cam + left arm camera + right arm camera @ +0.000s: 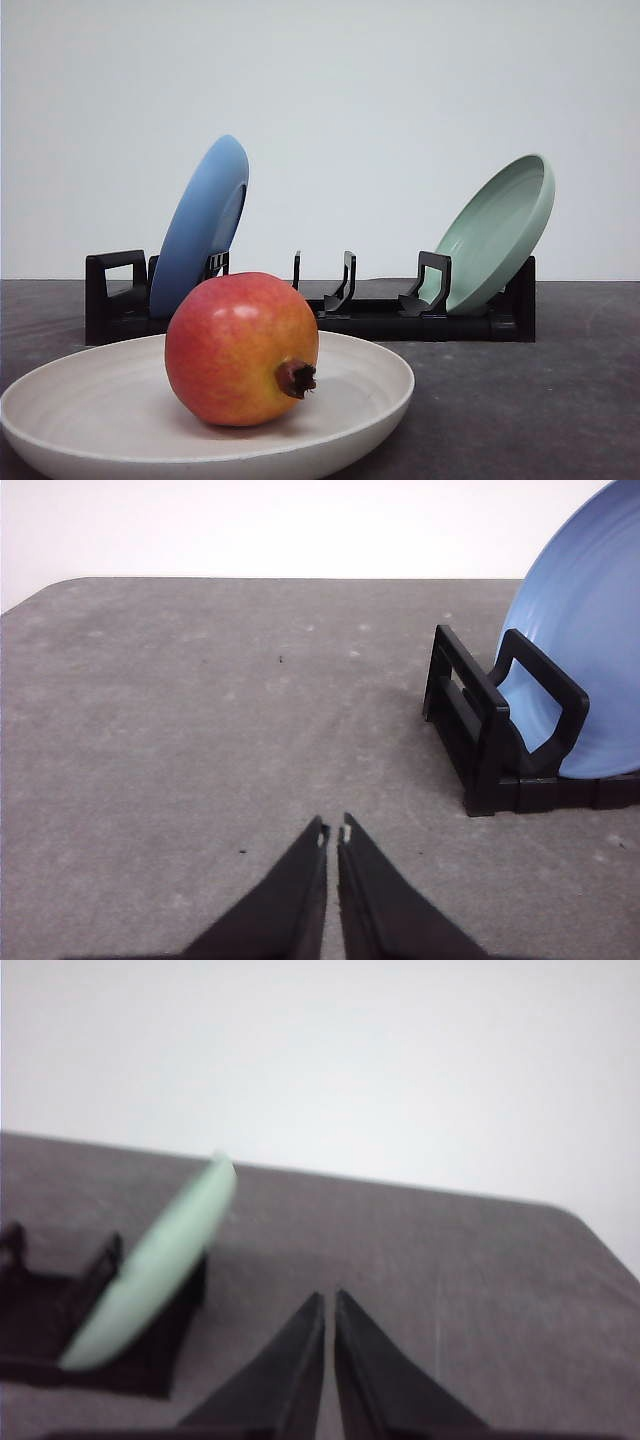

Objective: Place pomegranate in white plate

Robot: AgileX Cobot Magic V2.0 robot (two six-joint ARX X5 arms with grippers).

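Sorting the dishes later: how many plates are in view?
3: the white plate in front holding the pomegranate, the blue plate leaning at the rack's left end, the pale green plate at its right end.

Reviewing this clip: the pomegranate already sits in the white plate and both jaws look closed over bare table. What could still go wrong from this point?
The pomegranate is round and lies on its side toward one side of the white plate, so a bump could roll it toward the low rim. The blue plate and green plate lean in the black rack; an arm brushing them might tip one. The left gripper and right gripper appear shut well above the table, so a retreat is unlikely to scrape it.
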